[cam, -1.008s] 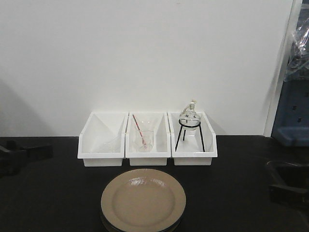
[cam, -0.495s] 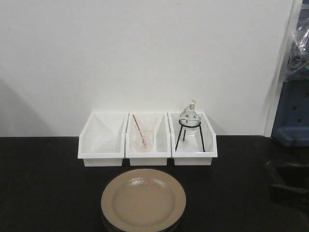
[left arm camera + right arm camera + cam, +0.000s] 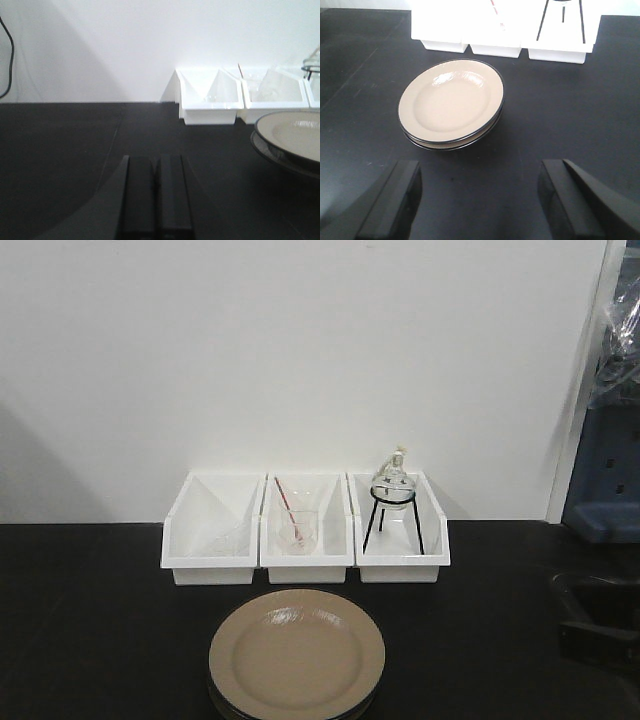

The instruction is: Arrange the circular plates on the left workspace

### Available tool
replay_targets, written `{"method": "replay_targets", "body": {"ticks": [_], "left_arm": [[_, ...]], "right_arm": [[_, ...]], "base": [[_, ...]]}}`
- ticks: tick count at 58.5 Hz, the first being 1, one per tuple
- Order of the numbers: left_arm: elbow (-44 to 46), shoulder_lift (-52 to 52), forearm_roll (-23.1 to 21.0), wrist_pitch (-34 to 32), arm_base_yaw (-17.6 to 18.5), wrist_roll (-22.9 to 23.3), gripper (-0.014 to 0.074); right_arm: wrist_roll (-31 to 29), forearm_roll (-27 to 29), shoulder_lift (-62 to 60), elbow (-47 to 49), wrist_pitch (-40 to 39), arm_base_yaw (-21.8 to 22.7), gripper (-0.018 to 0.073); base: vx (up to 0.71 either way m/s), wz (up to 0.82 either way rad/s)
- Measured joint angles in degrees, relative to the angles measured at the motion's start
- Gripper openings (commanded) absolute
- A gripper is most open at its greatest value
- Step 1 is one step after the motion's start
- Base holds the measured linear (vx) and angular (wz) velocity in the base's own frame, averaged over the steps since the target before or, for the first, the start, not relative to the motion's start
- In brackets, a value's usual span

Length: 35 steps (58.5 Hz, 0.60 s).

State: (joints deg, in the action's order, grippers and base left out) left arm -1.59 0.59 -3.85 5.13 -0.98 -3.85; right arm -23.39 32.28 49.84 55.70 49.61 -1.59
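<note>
The right end effector [image 3: 477,200] sits nearest the camera in the right wrist view, its fingers spread wide and empty, with the stacked plates just ahead of the gap between them. The left end effector [image 3: 156,195] has its fingers pressed together, holds nothing, and hangs low over bare black bench [image 3: 55,145] well to the left of the stack. The two circular plates [image 3: 451,102] lie one on the other, tan faces up with dark rims, on the bench centre in front of the bins; neither has been separated or moved to the left workspace. Judged from this, the task is at the approach step: no plate is gripped yet. The next move calls for an end effector to descend to the upper plate's rim, close on that rim alone, and lift it clear of the lower plate. Behind the stack stand three white bins [image 3: 305,530]; the right one holds a round flask on a black tripod [image 3: 391,502].
</note>
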Motion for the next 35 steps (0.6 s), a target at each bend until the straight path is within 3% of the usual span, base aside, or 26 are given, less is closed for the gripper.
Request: {"method": "replay_targets", "body": {"ticks": [35], "left_arm": [[0.0,0.0,0.0,0.8,0.0,0.0,-0.0007]], "right_arm": [[0.0,-0.6,-0.2,-0.1,-0.3,0.0,0.0516]], "base": [[0.00,0.00]]}}
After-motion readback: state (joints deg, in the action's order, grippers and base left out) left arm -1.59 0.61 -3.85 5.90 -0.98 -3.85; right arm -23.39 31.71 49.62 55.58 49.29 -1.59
